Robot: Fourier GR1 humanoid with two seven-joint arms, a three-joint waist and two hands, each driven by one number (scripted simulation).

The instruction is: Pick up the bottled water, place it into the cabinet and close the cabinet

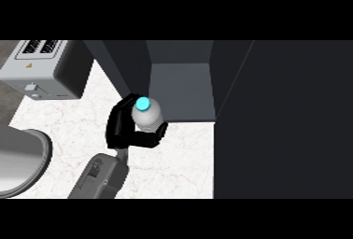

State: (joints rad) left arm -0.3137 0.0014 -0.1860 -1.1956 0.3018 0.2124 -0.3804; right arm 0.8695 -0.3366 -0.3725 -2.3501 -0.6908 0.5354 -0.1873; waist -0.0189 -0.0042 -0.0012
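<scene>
Head view: left hand (124,130) holds the bottled water (147,117) at the open cabinet (183,88).
Its fingers curl round the bottle, cyan cap facing up, at the front left edge of the cabinet's grey shelf, over the white counter (179,163). A toaster (34,67) stands well apart, upper left.

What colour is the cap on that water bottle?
Bright turquoise; the cap on the bottled water shows best in the head view.

single head view looks steeply down, close over the counter (180,161)
</scene>
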